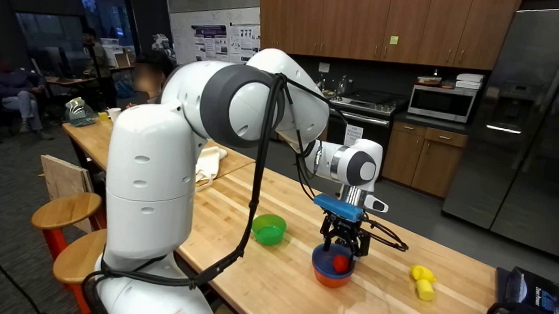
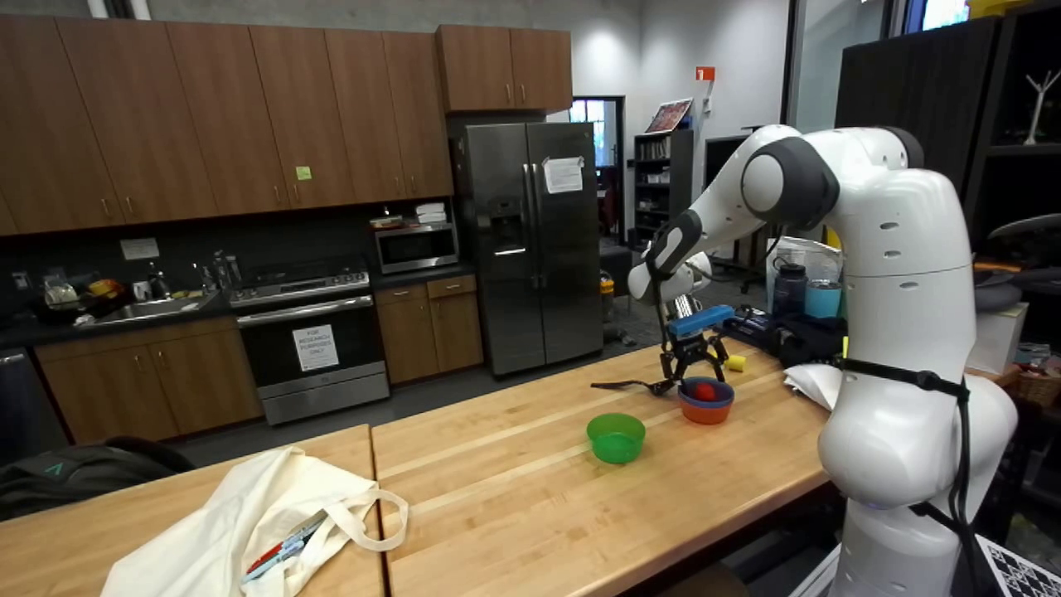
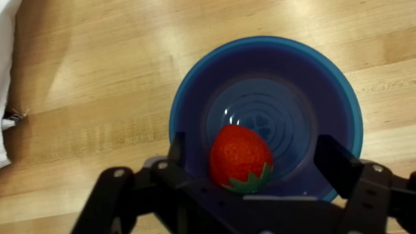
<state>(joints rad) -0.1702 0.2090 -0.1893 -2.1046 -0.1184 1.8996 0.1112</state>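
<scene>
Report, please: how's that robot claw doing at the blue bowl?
Gripper open, holding nothing. Strawberry lying in blue bowl, between spread fingers in wrist view. Possibly in the way: bowl rim, near both fingers.

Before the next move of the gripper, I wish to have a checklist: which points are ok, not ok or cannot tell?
1. Gripper open: ok, its fingers stand apart.
2. Toy strawberry inside the blue bowl: ok.
3. Toy strawberry between the fingers: ok in the wrist view, gaps on both sides.
4. Fingers not touching the blue bowl: cannot tell, they overlap its wall in that view.
5. Orange part below, whether a separate bowl: cannot tell.
6. Green bowl apart from the gripper: ok in both exterior views.
</scene>
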